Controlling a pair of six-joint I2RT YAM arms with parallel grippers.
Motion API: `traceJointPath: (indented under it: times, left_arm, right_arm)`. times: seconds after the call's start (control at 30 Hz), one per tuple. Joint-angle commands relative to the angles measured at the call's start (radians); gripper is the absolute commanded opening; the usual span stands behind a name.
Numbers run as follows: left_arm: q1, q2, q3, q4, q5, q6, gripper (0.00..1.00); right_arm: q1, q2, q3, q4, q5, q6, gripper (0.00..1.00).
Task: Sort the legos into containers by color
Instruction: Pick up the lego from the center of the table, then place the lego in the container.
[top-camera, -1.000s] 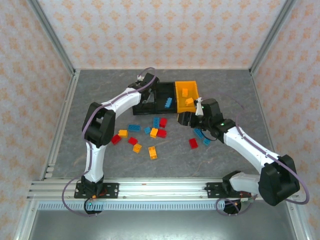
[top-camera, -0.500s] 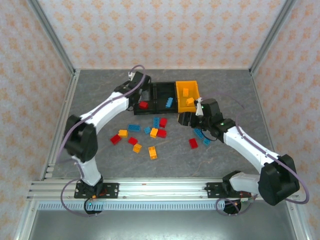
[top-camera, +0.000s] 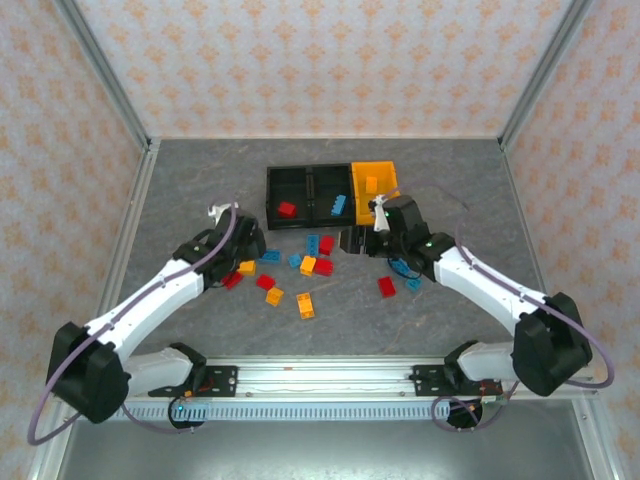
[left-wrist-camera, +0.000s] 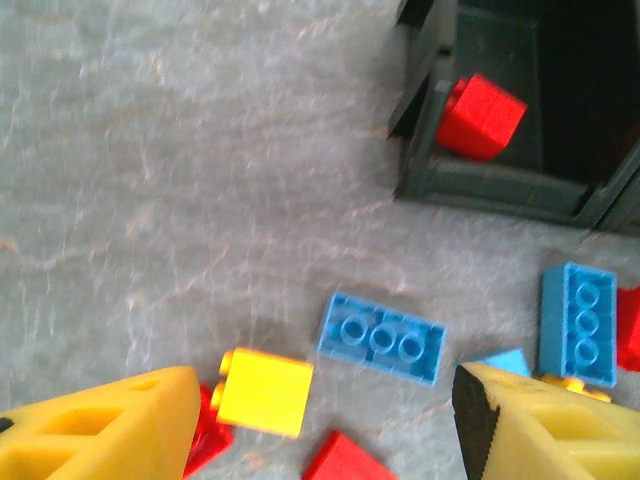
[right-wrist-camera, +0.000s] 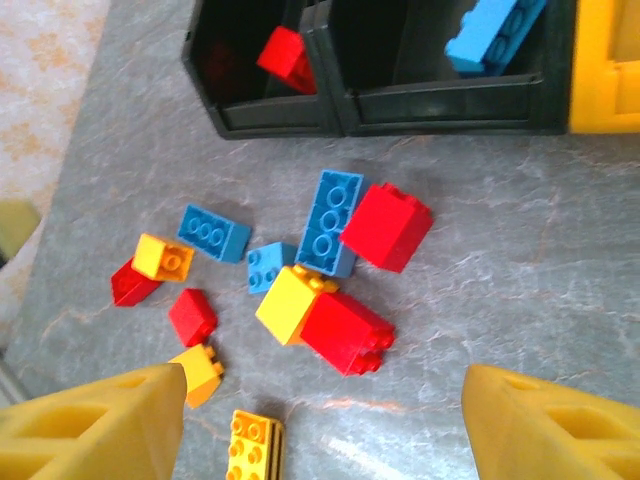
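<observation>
Red, blue and yellow legos (top-camera: 308, 265) are lying scattered before three joined containers (top-camera: 312, 192), a few sitting sorted inside.

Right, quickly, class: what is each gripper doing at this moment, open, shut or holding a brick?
Left gripper: open, holding nothing.
Right gripper: open, holding nothing.

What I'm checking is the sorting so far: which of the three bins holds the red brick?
The left black bin, at the row's far end from the orange-yellow bin; the middle black bin holds a blue brick instead.
</observation>
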Motion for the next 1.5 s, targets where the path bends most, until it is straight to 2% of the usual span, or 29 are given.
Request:
traceJointPath:
  times: [0.0,0.13,0.27,0.43,0.8,0.97,1.17,1.27,1.47]
  left_arm:
    - [-0.005,-0.074,-0.091,0.038,0.097,-0.071,0.70]
    - [-0.036,-0.183,-0.208,0.141,0.232,-0.107,0.70]
    - [-0.095,-0.264,-0.296,0.236,0.310,-0.157,0.70]
    - [-0.159,-0.251,-0.338,0.322,0.326,-0.215,0.70]
    - [-0.182,-0.176,-0.261,0.315,0.318,-0.211,0.70]
    - [-0.191,-0.170,-0.293,0.356,0.325,-0.243,0.70]
    - [-0.194,-0.165,-0.270,0.332,0.313,-0.232,0.70]
    - [-0.198,-0.208,-0.290,0.322,0.287,-0.257,0.70]
    - [-0.197,-0.333,-0.342,0.237,0.202,-0.344,0.70]
  right_arm:
    - [0.001,0.029,0.031,-0.101,0.153,-0.009,0.72]
    - [0.001,0.031,-0.014,-0.188,0.247,0.016,0.72]
    - [0.001,0.026,-0.094,-0.234,0.343,0.039,0.75]
    - [0.000,0.042,-0.154,-0.226,0.378,0.055,0.75]
    - [0.016,0.125,-0.181,-0.204,0.320,0.068,0.67]
    - [0.064,0.133,-0.183,-0.217,0.326,0.086,0.59]
    - [0.099,0.147,-0.149,-0.247,0.356,0.096,0.29]
    - [0.107,0.115,-0.103,-0.263,0.347,0.096,0.27]
    - [0.107,0.110,0.040,-0.231,0.250,0.074,0.26]
